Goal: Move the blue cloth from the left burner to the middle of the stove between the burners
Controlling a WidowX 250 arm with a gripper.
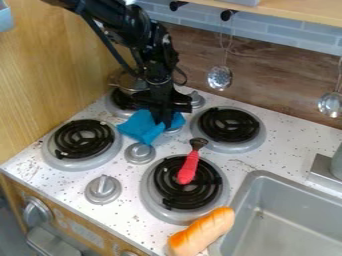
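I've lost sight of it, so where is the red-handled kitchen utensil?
The red-handled utensil lies just below center in the camera view, partly on the black coil burner left of the gray sink.

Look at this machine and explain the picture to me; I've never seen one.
A fixed camera looks down at a slant on a toy stove. The black machine coming in at the top is a robot arm. Its jaws, the grasping part, hang down at a blue cloth; whether they grip it, I can't tell. A red-handled utensil lies on a burner, and a toy bread roll lies by the sink. Two metal utensils hang behind.
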